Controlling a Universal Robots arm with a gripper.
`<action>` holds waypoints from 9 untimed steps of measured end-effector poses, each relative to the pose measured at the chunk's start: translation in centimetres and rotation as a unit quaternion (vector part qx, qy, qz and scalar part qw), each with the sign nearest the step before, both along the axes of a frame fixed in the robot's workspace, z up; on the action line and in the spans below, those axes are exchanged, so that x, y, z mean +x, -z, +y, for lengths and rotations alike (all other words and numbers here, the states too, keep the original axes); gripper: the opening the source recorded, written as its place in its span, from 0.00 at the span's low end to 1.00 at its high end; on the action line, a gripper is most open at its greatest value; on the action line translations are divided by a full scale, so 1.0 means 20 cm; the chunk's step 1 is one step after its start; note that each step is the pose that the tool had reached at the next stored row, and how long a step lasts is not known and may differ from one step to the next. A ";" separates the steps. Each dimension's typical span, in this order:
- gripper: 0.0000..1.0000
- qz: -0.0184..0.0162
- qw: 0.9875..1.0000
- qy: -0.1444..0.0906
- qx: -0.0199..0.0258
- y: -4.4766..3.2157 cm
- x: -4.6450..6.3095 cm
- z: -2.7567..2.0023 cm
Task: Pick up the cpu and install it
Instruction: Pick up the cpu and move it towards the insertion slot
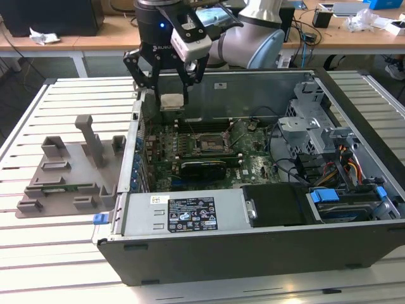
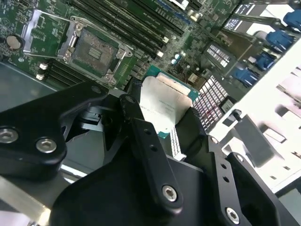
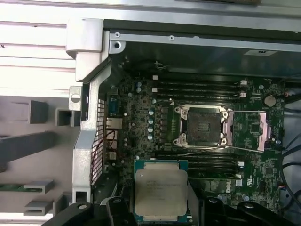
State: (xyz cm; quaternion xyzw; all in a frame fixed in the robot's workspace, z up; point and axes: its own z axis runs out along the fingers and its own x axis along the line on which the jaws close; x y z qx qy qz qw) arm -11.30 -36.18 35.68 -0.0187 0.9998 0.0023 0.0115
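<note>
The cpu (image 3: 161, 189) has a silvery-grey top with a green edge, and the hand (image 1: 172, 101) is black. The motherboard (image 1: 253, 166) is green, the holder tray (image 1: 63, 180) plain grey, the tabletop (image 1: 69, 104) white with ribbed stripes, and the drive clips (image 1: 324, 195) blue.

A pale tabletop (image 1: 69, 101) of ribbed metal slats spans the lower part of the exterior view. Behind it, along the upper edge of the frame, stands a wooden desk (image 1: 95, 41) on a white leg (image 1: 80, 63). At upper left the desk carries a dark box (image 1: 50, 16) and crumpled white paper (image 1: 43, 38). A second desk (image 1: 354, 39) at upper right carries cables (image 1: 308, 39). Dark floor (image 1: 19, 82) shows at left. The light is even.
</note>
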 end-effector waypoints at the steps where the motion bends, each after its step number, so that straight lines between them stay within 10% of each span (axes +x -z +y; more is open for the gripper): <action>1: 0.54 0.000 1.000 0.000 0.000 0.013 0.01 0.000; 9: 0.54 0.000 1.000 0.000 0.000 0.090 0.08 0.005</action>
